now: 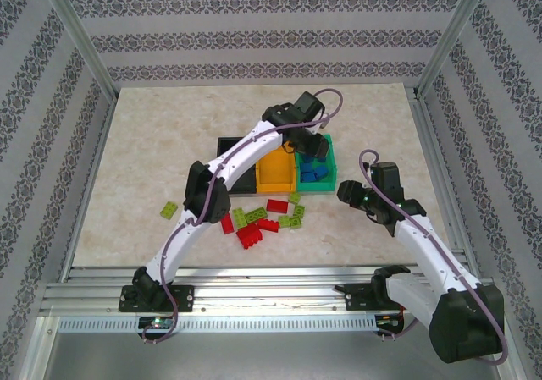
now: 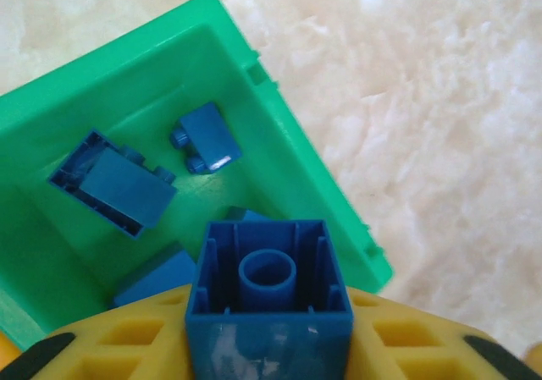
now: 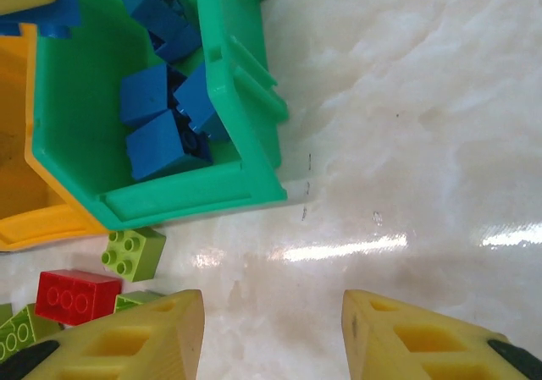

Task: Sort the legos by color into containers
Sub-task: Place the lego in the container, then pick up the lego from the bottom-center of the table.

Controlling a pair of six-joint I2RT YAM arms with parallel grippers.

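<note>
1. Over the green bin (image 2: pixel 275 126), the left gripper (image 2: pixel 269 321) clamps a blue brick (image 2: pixel 269 278). The drop looks best made squarely above the blue legos (image 2: pixel 114 181) already inside, clear of the rim.
2. The right gripper (image 3: pixel 273 333) hangs empty, jaws apart, above the table (image 3: pixel 406 101) beside that bin.

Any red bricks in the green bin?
No, the green bin holds blue bricks alone; a red brick lies outside it on the table.
</note>
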